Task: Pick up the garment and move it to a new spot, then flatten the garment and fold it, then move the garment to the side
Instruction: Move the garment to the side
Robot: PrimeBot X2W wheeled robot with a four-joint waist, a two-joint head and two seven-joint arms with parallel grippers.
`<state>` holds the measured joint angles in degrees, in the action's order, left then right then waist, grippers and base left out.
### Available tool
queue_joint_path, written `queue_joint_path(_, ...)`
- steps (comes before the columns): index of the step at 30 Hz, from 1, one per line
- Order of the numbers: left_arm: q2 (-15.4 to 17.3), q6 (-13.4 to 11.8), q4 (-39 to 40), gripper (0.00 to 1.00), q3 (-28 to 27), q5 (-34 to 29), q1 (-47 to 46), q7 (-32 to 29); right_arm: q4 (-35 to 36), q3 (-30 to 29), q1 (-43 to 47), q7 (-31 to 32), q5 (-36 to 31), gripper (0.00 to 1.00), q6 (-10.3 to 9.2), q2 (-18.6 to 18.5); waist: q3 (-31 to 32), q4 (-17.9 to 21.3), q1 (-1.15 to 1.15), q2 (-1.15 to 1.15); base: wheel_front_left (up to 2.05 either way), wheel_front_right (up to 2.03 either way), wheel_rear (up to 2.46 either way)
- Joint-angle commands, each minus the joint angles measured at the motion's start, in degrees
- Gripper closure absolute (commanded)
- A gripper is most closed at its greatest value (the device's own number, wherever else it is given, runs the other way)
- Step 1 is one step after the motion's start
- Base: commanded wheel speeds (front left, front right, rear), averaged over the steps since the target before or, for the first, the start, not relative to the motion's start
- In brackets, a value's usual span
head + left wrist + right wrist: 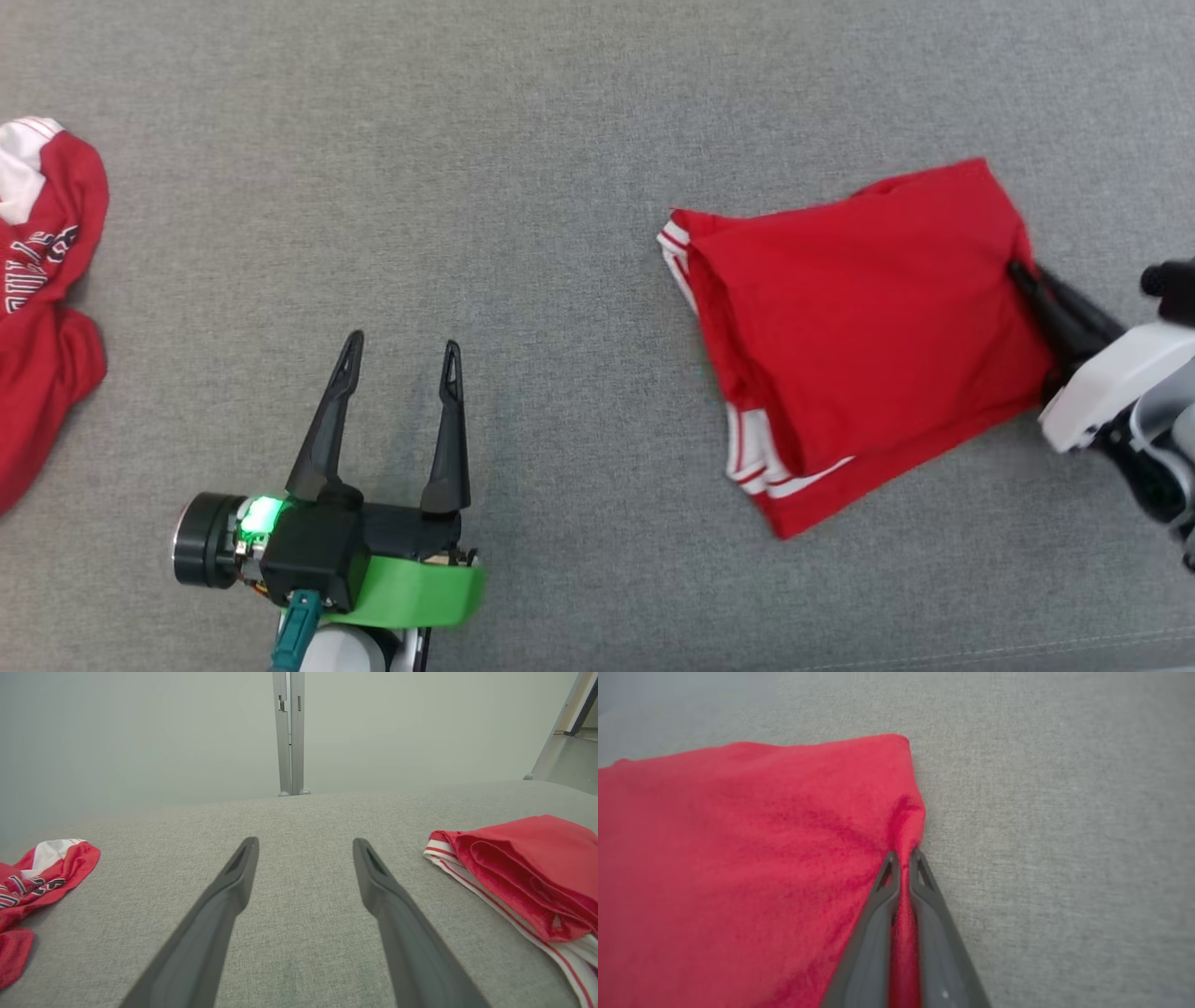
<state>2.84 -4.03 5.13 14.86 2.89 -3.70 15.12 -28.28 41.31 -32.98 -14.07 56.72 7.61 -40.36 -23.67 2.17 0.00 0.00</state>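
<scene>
Txt: black/white block lettering on crumpled red jersey (pixel 37 271), left edge of head view. Partly cut off + folded, reads approx "ULL". Left wrist view, same jersey (pixel 28 884): print too creased to read.

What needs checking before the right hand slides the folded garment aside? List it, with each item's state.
1. Right hand shut on the folded red garment at its right edge: ok.
2. Grip takes every layer of the fold: cannot tell; the right wrist view shows only the top cloth pinched.
3. Garment folded flat, with the white-striped trim at its left and lower edges: ok.
4. Left hand open and apart from the garment: ok.
5. Crumpled red jersey far to the left, out of the way: ok.
6. Room on the grey surface beyond the right hand: ok.
</scene>
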Motion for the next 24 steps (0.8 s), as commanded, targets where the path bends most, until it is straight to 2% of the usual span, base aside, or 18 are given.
queue_joint_path(1,0.1,0.4,0.6,0.00,-0.1,-0.4,-1.3,0.0,-0.9,-0.2,-2.1,-0.4,-0.9,1.00,-0.22,-0.7,-1.4,0.9,0.00,0.00,0.00,0.00,0.00)
queue_joint_path(7,0.3,1.5,3.5,0.00,0.1,-2.1,-3.4,0.0,-3.8,-1.0,-10.1,-0.9,-3.9,1.00,-0.20,-2.1,-5.5,3.2,0.00,0.00,0.00,0.00,0.00)
queue_joint_path(14,1.8,2.3,7.8,0.00,1.4,-4.4,-6.5,0.0,-9.0,-3.3,-19.2,-1.1,-5.7,1.00,-0.19,-3.4,-11.1,6.3,0.00,0.00,0.00,0.00,0.00)
queue_joint_path(19,3.6,2.2,10.9,0.00,2.8,-5.9,-8.5,0.0,-12.5,-6.5,-23.3,-1.1,-5.9,1.00,-0.19,-3.7,-14.1,8.1,0.00,0.00,0.00,0.00,0.00)
queue_joint_path(24,5.3,1.4,13.6,0.00,4.1,-7.2,-9.5,0.0,-14.9,-9.6,-24.5,-1.2,-6.7,1.00,-0.19,-5.9,-16.2,9.3,0.00,0.00,0.00,0.00,0.00)
